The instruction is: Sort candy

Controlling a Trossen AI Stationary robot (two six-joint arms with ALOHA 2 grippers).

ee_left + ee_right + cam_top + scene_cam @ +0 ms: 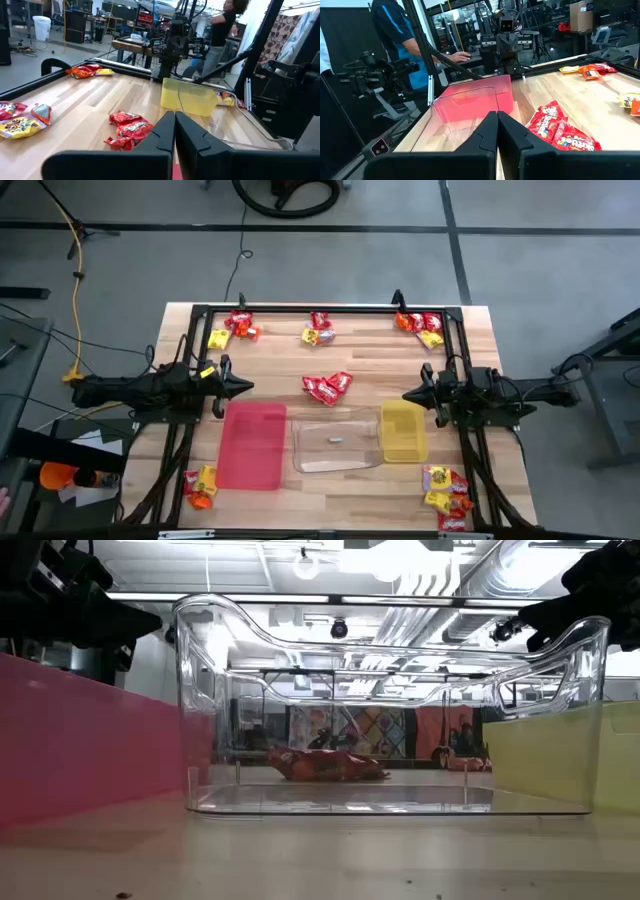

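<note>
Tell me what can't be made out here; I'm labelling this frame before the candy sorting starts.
- High view: print on the candy packets is too small to read.
- High view: the small pale item in the clear tray is too small to identify.
- Low view: only the red pile and one farther pile show, through the tray; red tray and yellow tray block the rest.
- Bottom-right pile: cut by the frame edge.

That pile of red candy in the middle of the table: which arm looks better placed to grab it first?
Hard to call. The red candy pile lies about midway between both shut end effectors. The left end effector, by the red tray, seems slightly nearer than the right end effector.
</note>
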